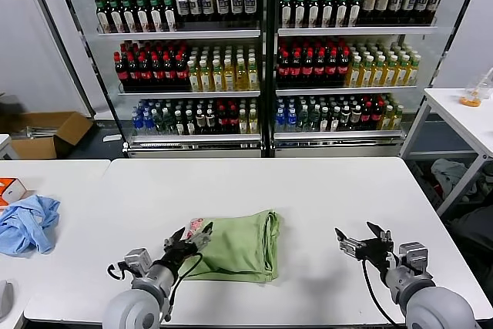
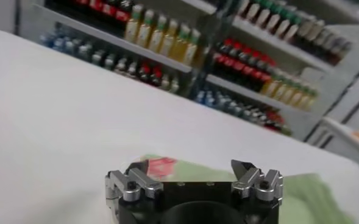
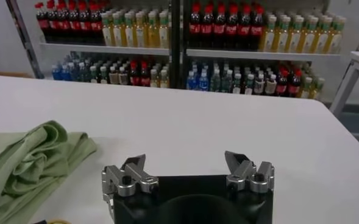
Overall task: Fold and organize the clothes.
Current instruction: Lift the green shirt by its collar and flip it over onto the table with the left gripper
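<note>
A shop-like lab: glass-fronted drinks coolers [image 1: 262,52] stocked with bottles behind white tables [image 1: 331,198].

The right gripper [image 3: 191,170] hangs just over the white table [image 3: 228,131] with its fingers spread wide — nothing between them. A rumpled green T-shirt [image 3: 30,161] lies on the table off to one side, and shelves of bottled drinks [image 3: 228,36] stand beyond the far edge.

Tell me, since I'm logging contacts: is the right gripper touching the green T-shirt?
Apart. The head view shows bare table between the right gripper and the green T-shirt; the right wrist view shows its open fingers clear of the cloth.
</note>
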{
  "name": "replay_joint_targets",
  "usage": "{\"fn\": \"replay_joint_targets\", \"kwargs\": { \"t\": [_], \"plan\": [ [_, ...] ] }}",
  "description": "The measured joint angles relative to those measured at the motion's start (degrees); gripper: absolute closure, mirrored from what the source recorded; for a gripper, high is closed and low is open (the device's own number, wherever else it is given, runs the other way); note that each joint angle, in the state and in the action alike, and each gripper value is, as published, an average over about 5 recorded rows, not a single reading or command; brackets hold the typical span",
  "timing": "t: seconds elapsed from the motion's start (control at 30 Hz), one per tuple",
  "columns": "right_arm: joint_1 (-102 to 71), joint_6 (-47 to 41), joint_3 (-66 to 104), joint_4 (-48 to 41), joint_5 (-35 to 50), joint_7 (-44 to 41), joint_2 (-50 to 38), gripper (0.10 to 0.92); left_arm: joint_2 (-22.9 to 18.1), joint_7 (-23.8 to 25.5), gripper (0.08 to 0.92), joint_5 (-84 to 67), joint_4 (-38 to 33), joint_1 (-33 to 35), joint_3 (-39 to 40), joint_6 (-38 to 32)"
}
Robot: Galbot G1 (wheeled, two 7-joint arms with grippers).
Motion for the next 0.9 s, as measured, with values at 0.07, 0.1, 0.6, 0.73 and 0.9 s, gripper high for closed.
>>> {"fn": "replay_joint_targets", "kwargs": {
  "t": [0.07,0.1,0.6,0.73,0.9],
  "plan": [
    [0.0,0.0,0.0,-0.1,0.0,0.0,-0.1,0.203,0.0,-0.1,0.177,0.4,0.6,0.1,-0.4,0.2],
    [0.0,0.0,0.1,-0.1,0.0,0.0,-0.1,0.203,-0.1,-0.1,0.177,0.5,0.8,0.1,-0.5,0.3],
    [-0.3,0.1,0.8,-0.3,0.3,-0.1,-0.6,0.203,-1.3,1.1,0.389,-3.9,4.3,-0.6,-1.2,3.6],
    [-0.3,0.1,0.8,-0.2,0.4,-0.1,-0.6,0.203,-1.5,1.5,0.502,-6.5,4.8,-0.6,-2.0,3.9],
    [-0.4,0.1,0.8,-0.2,0.4,-0.1,-0.6,0.203,-1.8,2.5,0.649,-10.4,4.9,-0.1,-3.0,4.1]
  ]
}}
